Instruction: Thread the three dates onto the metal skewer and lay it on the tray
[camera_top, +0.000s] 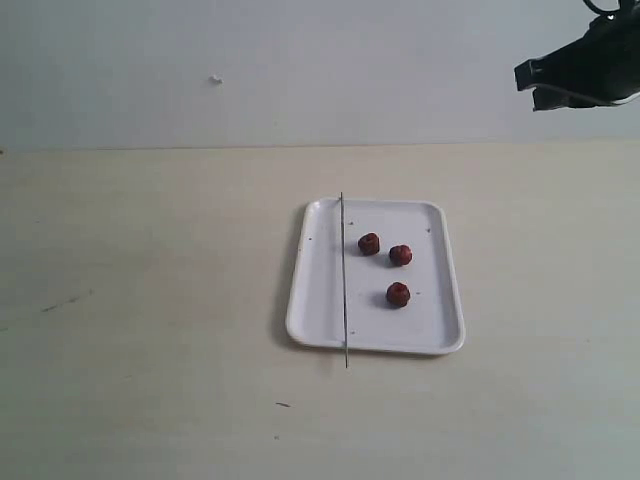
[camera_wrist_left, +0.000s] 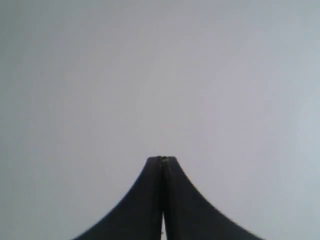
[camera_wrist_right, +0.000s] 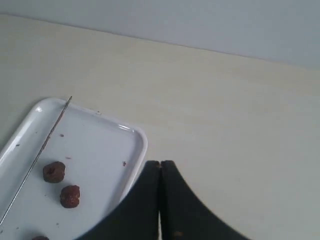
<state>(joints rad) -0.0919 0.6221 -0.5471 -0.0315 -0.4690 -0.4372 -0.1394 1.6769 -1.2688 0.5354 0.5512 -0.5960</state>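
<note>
Three dates (camera_top: 400, 255) loose on tray (camera_top: 441, 340); skewer (camera_top: 344, 280) lies lengthwise on it beside them, both tips overhanging its rim. Left claw (camera_wrist_left: 161, 159) and right claw (camera_wrist_right: 160, 163) pinched shut, empty. I'd grip an overhanging skewer tip first.

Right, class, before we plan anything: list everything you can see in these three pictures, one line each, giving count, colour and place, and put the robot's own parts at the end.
Pale beige table: one, beige, fills the lower scene.
Plain grey-white wall: one, grey-white, behind the table.
Flat white rectangular tray: one, white, on the table, right of centre.
Thin grey metal skewer: one, grey, lying lengthwise along the tray's left side, with both ends past the rim and nothing threaded on it.
Wrinkled dark red-brown dates: three, red-brown, loose on the tray, right of the skewer.
Left pincer: one, black, shut, seen only against the wall.
Right pincer: one, black, shut, raised to the right of the tray.
</note>
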